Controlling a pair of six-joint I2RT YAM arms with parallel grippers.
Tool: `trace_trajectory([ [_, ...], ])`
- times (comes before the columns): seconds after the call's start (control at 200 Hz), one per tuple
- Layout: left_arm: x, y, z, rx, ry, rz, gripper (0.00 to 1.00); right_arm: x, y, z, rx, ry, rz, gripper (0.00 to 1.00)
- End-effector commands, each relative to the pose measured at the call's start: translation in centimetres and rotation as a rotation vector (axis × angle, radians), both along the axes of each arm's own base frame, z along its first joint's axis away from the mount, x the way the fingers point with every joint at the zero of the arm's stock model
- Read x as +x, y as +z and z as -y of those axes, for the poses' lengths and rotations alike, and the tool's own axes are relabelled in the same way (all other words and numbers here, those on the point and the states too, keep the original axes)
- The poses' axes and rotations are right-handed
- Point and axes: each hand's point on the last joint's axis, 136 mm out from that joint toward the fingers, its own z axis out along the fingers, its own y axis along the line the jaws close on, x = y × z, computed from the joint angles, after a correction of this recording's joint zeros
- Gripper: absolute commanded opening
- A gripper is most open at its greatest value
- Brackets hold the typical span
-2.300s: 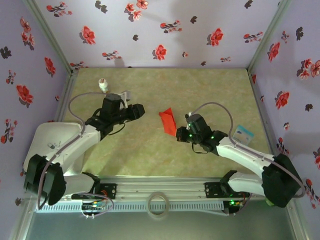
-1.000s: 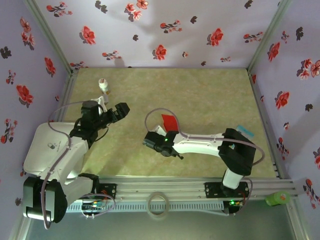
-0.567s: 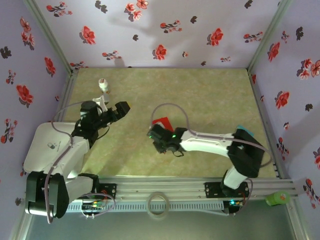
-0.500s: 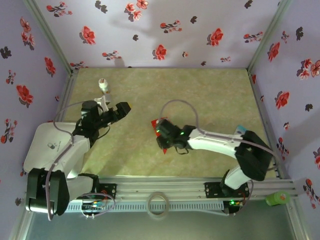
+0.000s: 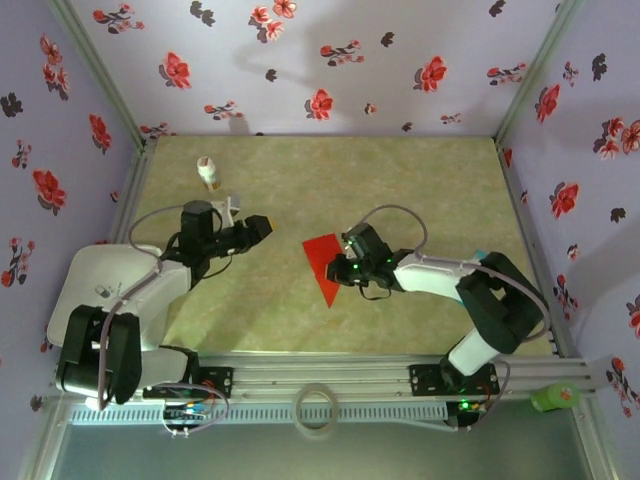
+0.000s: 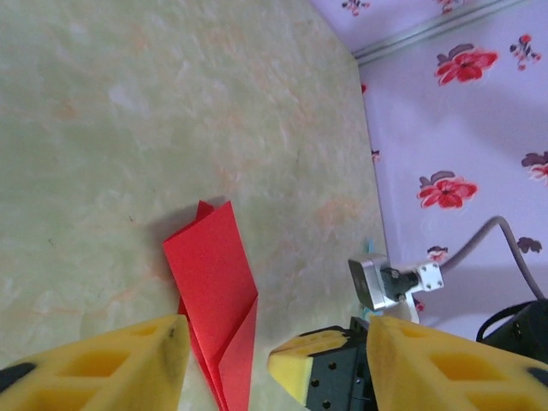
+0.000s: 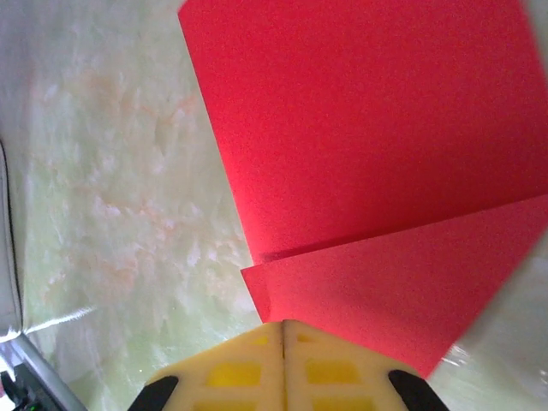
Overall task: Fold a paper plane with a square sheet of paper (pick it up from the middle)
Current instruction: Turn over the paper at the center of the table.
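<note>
The red sheet of paper (image 5: 323, 263) lies folded on the table as a flat shape that narrows to a point toward the near edge. In the left wrist view the paper (image 6: 212, 272) shows overlapping flaps and a crease. My right gripper (image 5: 344, 268) sits at the paper's right edge. Its yellow fingers (image 7: 257, 364) are shut together, and their tips hover just above the lower red flap (image 7: 385, 291); nothing shows between them. My left gripper (image 5: 260, 226) is open, a short way left of the paper, aimed at it. Its gripper point (image 6: 276, 334) frames the paper and the right gripper's tip (image 6: 301, 361).
A small white bottle with an orange band (image 5: 207, 172) stands at the far left. A teal-and-white card (image 5: 481, 257) peeks out behind the right arm. Patterned walls close in three sides. A tape ring (image 5: 317, 409) lies on the front rail.
My right gripper has swept from the paper's near-left side over to its right edge, and the paper now lies flatter with a pointed end. The left gripper has shifted slightly right.
</note>
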Motion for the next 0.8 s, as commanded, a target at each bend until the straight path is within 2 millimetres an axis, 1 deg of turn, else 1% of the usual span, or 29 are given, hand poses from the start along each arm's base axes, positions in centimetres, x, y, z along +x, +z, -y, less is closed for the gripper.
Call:
trace_trajectory([
  [0.0, 0.4, 1.0, 1.2, -0.015, -0.04, 0.009, 0.54, 0.4, 0.2, -1.9, 0.08, -0.001, -0.051, 0.07],
  [0.105, 0.2, 0.4, 1.8, -0.009, -0.056, -0.018, 0.53, 0.4, -1.2, -2.0, 0.068, -0.013, -0.087, 0.08],
  [0.17, 0.1, 0.1, 2.2, -0.006, -0.068, -0.03, 0.51, 0.2, -2.2, -1.7, 0.05, -0.027, -0.115, 0.08],
  [0.33, -0.2, -0.9, 3.5, 0.006, -0.102, -0.07, 0.42, -0.4, -4.3, -0.5, 0.007, -0.097, -0.171, 0.08],
  [0.415, -0.4, -1.6, 4.6, 0.021, -0.135, -0.1, 0.34, -0.7, -5.1, 0.0, -0.007, -0.15, -0.195, 0.08],
  [0.505, -0.7, -2.8, 6.2, 0.036, -0.171, -0.144, 0.27, -1.1, -5.4, 0.1, -0.026, -0.179, -0.205, 0.08],
  [0.595, -0.7, -4.0, 7.7, 0.043, -0.195, -0.19, 0.18, -1.5, -5.7, 0.4, -0.063, -0.21, -0.208, 0.08],
  [0.69, -0.5, -6.0, 8.8, 0.064, -0.193, -0.262, 0.09, -1.5, -5.8, 0.6, -0.082, -0.237, -0.2, 0.08],
  [0.795, -0.2, -8.1, 9.8, 0.094, -0.186, -0.31, 0.05, -1.4, -5.7, 0.1, -0.042, -0.238, -0.192, 0.08],
])
